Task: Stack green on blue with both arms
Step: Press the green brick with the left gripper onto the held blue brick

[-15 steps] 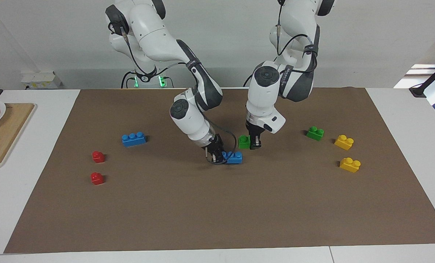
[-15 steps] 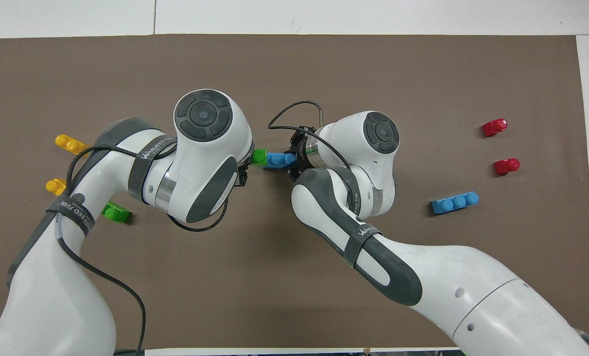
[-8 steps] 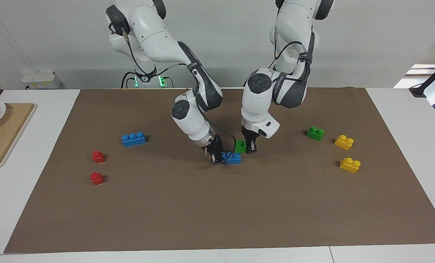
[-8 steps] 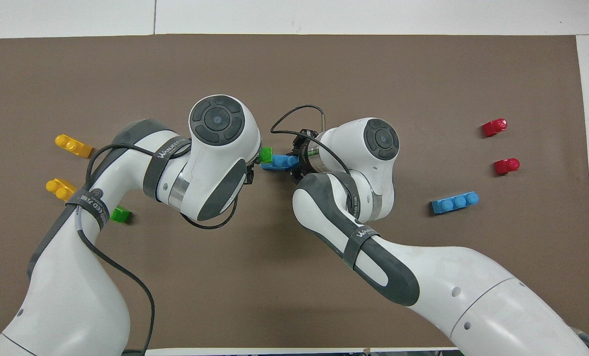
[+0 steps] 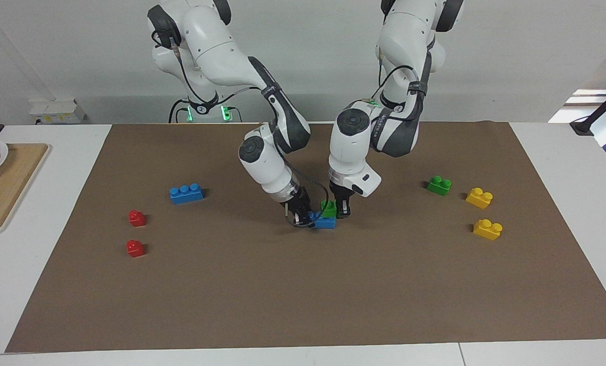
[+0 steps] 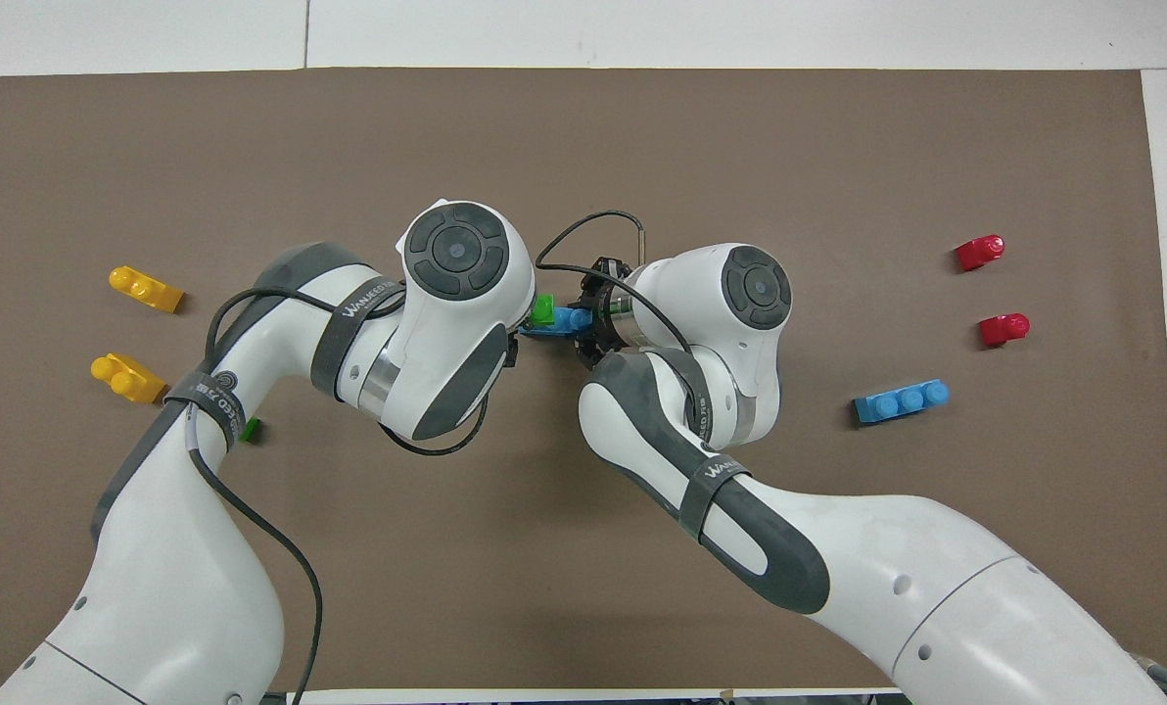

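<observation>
My left gripper (image 5: pixel 341 212) is clamped on the small green brick (image 5: pixel 328 207), two-studded, held just above the long blue brick (image 5: pixel 325 222) at mid-mat; my right gripper (image 5: pixel 299 218) pinches that blue brick's end. Nearer my bases lie a second green brick (image 5: pixel 439 185) and a second blue one (image 5: pixel 186 193); two yellow bricks (image 5: pixel 479 197) lie toward my left arm's end and two red bricks (image 5: pixel 137 218) toward my right.
</observation>
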